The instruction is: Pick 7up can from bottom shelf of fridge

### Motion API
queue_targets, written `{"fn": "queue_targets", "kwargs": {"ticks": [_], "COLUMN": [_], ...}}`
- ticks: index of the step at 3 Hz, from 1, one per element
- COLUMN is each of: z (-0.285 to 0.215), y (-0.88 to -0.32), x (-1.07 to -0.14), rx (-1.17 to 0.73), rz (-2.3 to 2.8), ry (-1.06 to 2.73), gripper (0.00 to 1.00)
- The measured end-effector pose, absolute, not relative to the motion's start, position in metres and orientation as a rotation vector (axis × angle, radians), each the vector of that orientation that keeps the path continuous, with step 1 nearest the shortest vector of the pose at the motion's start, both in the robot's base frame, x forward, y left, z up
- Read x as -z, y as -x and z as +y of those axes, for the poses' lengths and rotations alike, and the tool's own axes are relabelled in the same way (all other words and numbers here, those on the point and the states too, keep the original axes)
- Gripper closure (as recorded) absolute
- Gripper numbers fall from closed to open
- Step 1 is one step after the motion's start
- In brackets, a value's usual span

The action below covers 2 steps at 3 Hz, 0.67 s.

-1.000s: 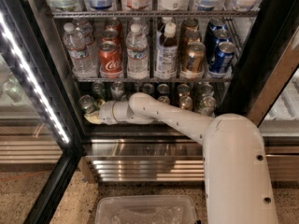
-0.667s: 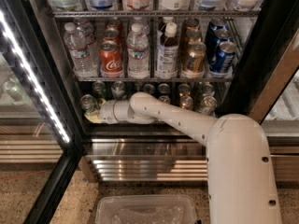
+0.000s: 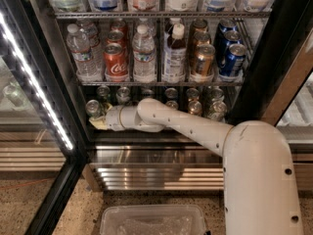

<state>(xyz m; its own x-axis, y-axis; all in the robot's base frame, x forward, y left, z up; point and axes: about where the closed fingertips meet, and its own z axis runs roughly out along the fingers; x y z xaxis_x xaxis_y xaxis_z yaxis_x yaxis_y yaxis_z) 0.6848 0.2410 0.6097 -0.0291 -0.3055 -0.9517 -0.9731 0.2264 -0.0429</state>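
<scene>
Well, much of the bottom shelf [image 3: 127, 133] is hidden behind the white arm [image 3: 195, 126], which reaches into the fridge [image 3: 274, 58] from the right. The cans there show mostly their silver tops, and their colours are hard to make out. The end effector [image 3: 98, 123] is at the far left of this shelf, low by the front rail, with a pale yellow tip. The 7up can [image 3: 93, 107] lies on its side just behind it, very near; if they touch, I cannot tell. Whether the end effector is open or closed I also cannot tell. A clear plastic bin [image 3: 151, 219] on the floor is cut off by the lower edge.
</scene>
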Motion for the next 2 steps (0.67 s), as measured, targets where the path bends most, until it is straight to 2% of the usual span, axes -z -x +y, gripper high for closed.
{"fn": "queue_targets", "kwargs": {"ticks": [2], "z": [0.244], "y": [-0.682], "x": [-0.615], "rx": [-0.864], "rz": [1.526], "ry": [1.254], "gripper": [1.0]}}
